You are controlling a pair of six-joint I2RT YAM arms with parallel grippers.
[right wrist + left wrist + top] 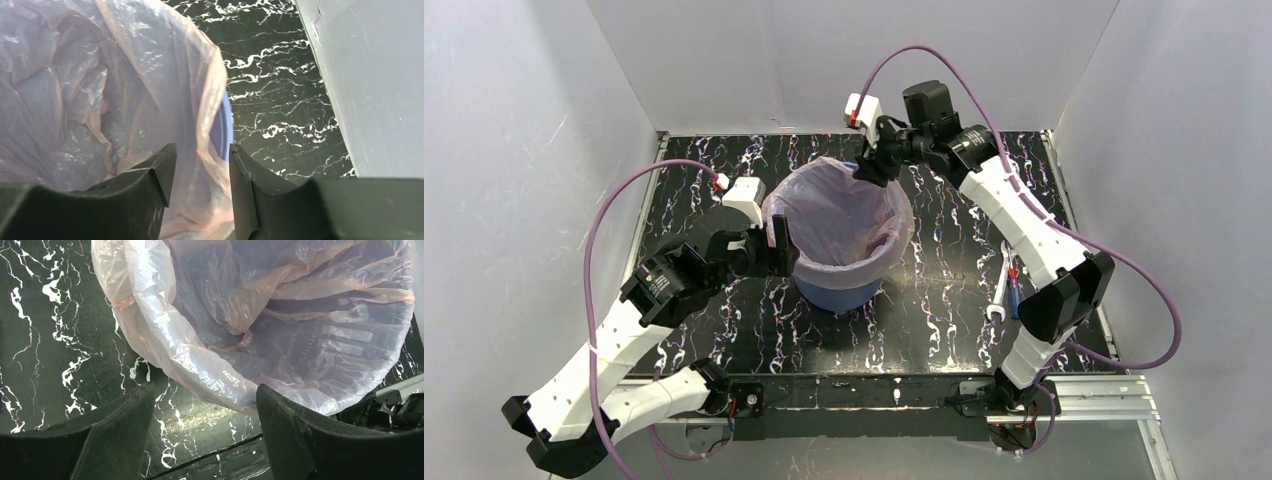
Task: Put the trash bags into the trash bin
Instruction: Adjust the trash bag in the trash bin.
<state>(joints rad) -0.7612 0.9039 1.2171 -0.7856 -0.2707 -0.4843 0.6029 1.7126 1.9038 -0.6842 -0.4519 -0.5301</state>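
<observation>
trash bag (839, 215) is seen lining the trash bin (844, 292) at mid-table (924, 320), film folded over the rim. left arm is bent low, left gripper (776, 243) held at the bin's left rim, fingers spread, nothing between. right arm is extended to the far rim, right gripper (866, 170) pointed down (fingers parted astride film and rim; no pinch seen).

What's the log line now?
thin pale-pink plastic bag lines round blue plastic bucket; left hand open; right hand at far rim
</observation>
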